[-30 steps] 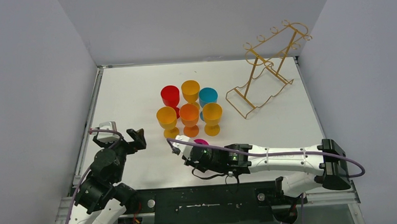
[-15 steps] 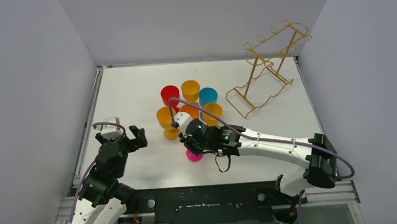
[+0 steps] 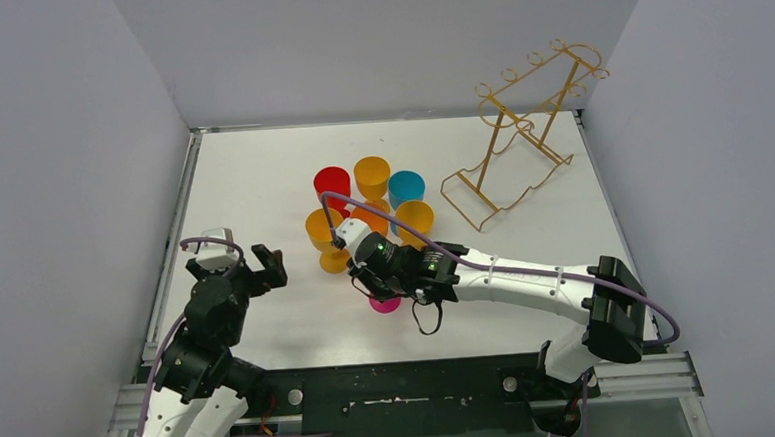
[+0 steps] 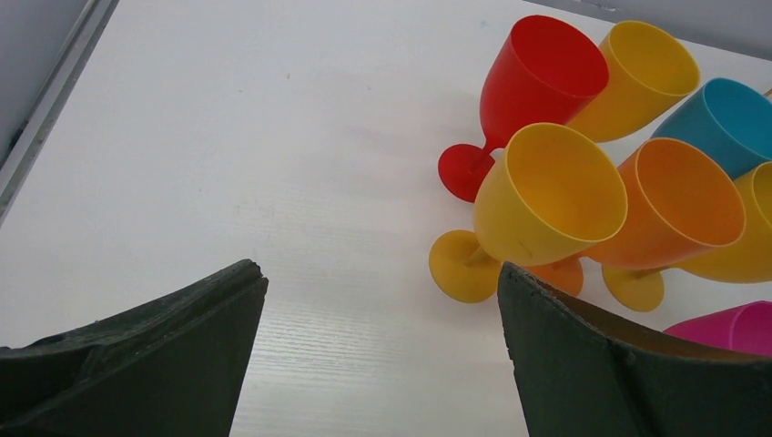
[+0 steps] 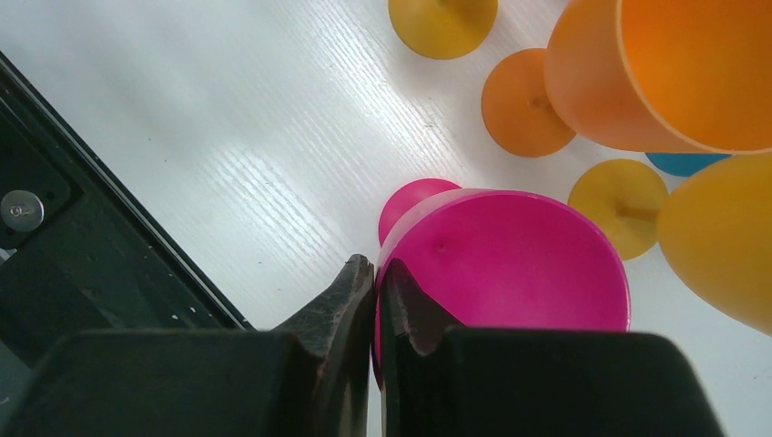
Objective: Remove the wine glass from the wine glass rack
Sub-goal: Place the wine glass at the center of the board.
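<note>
The magenta wine glass [image 5: 501, 264] is off the wine glass rack [image 3: 522, 126] and held by the right end effector [image 5: 375, 273]. Its two fingers are pressed together on the lip of the bowl, seemingly one inside and one outside. Pinched only at the rim, the bowl tips away from the fingertips, and its round foot sits lower and just ahead of them. Whether that foot touches the desk [image 5: 228, 137] cannot be told. Just beyond the fingertips stands an orange glass [image 5: 637, 73], with the feet of yellow glasses [image 5: 443, 23] around it. They are so near the magenta bowl that the hold looks meant to bring this glass down beside the upright group. From there the risk, as I judge it, is the tilted bowl nudging a neighbour when it is let go. The rack stands well beyond this end effector and off to its right. Its hooks are bare, so the lifting-off part of the task appears done and only a clean release remains. The left end effector [image 4: 380, 270] has its fingers spread wide with nothing between them, over bare desk. The red glass [image 4: 542, 77] and blue glass [image 4: 724, 114] lie ahead and to its right, probably so that it stays clear of the working arm.
</note>
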You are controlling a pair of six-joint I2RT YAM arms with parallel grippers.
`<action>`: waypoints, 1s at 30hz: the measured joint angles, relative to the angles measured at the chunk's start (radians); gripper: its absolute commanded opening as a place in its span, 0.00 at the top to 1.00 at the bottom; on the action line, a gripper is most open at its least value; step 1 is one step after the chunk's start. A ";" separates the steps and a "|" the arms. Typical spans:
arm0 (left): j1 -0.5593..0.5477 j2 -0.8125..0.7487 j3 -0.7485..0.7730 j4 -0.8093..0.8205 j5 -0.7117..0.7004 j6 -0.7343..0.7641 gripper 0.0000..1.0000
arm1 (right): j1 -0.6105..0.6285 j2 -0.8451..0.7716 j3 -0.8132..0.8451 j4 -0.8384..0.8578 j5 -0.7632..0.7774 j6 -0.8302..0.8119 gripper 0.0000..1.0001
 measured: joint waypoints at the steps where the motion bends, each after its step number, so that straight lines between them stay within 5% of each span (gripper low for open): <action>1: 0.002 0.000 0.000 0.000 0.002 0.000 0.03 | 0.000 0.001 0.000 0.000 0.002 0.000 0.91; 14: 0.017 0.010 -0.009 0.005 0.034 0.003 0.03 | -0.002 0.002 0.002 0.018 0.015 0.000 0.87; 25: 0.027 0.020 -0.013 0.008 0.045 0.004 0.03 | -0.008 0.022 0.050 0.014 0.023 -0.001 0.76; 30: 0.032 0.025 -0.013 0.008 0.055 0.004 0.03 | -0.008 0.029 0.074 -0.001 0.025 -0.004 0.63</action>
